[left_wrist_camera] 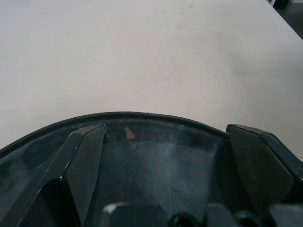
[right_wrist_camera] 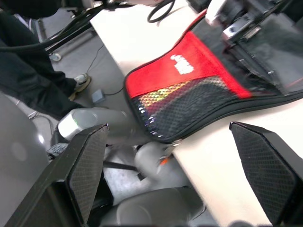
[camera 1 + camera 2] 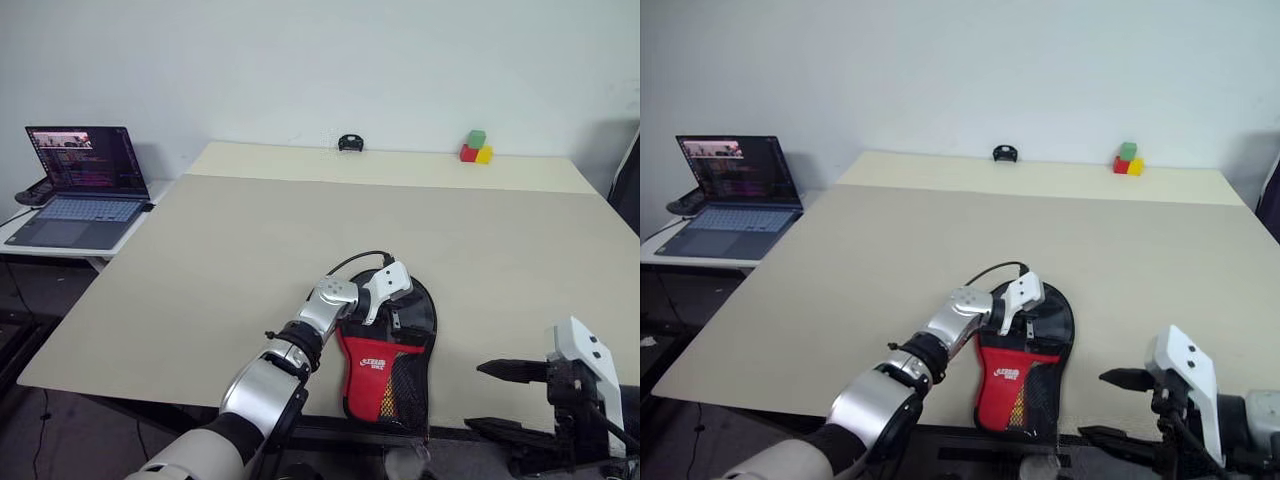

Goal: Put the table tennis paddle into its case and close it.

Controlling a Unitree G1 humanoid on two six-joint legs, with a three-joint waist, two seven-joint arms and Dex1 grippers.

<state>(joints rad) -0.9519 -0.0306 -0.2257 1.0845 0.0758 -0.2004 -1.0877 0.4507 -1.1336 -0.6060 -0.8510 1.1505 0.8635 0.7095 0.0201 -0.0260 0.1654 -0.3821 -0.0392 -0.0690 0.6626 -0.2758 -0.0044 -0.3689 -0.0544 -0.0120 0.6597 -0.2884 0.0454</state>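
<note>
- While the case [image 3: 385, 355] lies at the near edge of the surface [image 3: 250, 260], the left gripper [image 3: 392, 318] is held over its round end with fingers spread wide, pinching nothing.
- Seen along that gripper's fingers [image 1: 83, 156], a dark face inside a black rim fills the gap; whether this is the table tennis paddle or the case's lining cannot be told.
- The right gripper [image 3: 495, 398] is held spread and empty off the near edge, to the right of the case and apart from it.
- The case's red panel and mesh pocket [image 2: 189, 99] overhang the edge slightly.
- As a judgement, the paddle seems already inside; the zipper is probably still to be closed, though its state cannot be read.
- A laptop [image 3: 80, 185] and coloured blocks [image 3: 476, 147] stand well apart.
</note>
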